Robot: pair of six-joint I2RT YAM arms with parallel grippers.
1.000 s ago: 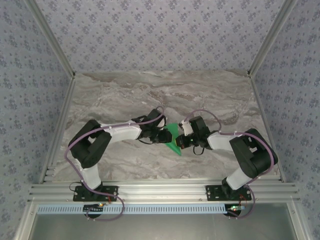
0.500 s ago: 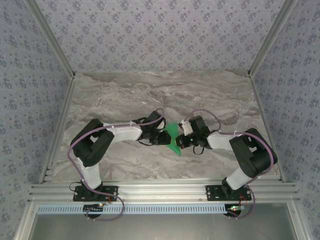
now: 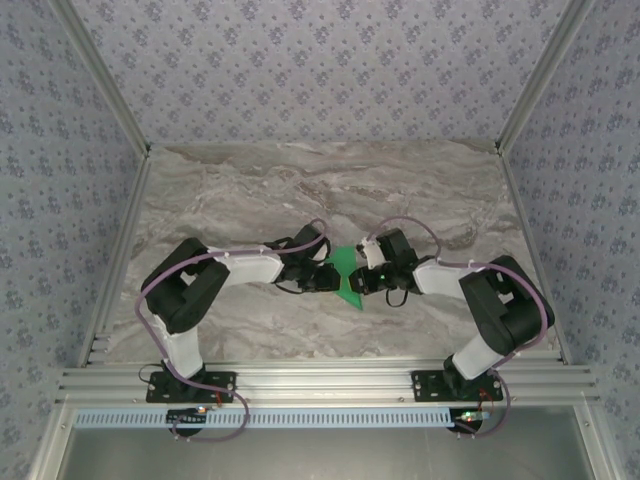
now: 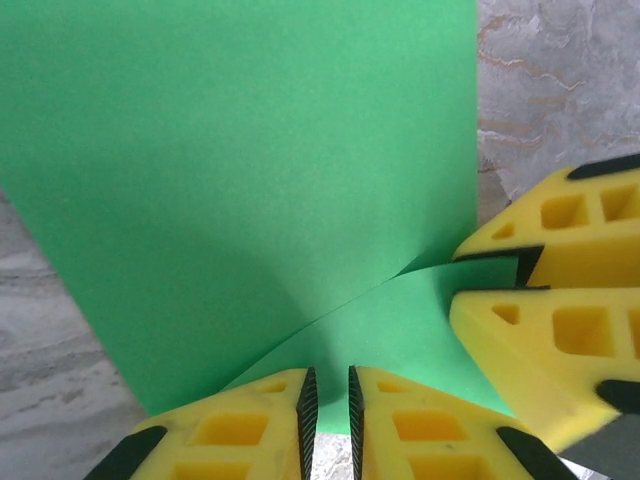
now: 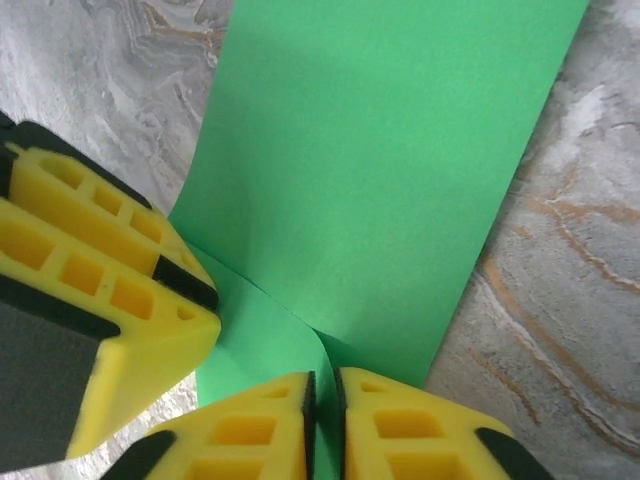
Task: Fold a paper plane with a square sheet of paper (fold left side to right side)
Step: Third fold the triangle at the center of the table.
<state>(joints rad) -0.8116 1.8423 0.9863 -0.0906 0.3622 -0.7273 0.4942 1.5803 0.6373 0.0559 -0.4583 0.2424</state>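
Observation:
The square sheet of paper [image 3: 346, 261] is bright green and lies folded on the marble between my two grippers, with a flap curling up off the flat layer [image 4: 250, 150] [image 5: 390, 150]. My left gripper [image 3: 333, 278] [image 4: 328, 400] comes in from the left. Its jaws stand a narrow gap apart around the raised flap's edge, and marble shows through the gap. My right gripper [image 3: 361, 282] [image 5: 322, 410] faces it from the right, jaws slightly apart with the flap running between them. The right fingers [image 4: 560, 330] and the left fingers [image 5: 110, 260] almost touch over the paper.
The marble table [image 3: 250, 190] stretches away behind and beside the paper. An aluminium rail [image 3: 320, 385] carries both arm bases at the near edge. Patterned walls close in the left, right and back sides.
My right gripper's jaws have parted slightly from shut. Both grippers have stayed about where they were over the paper, and about as much green shows between them.

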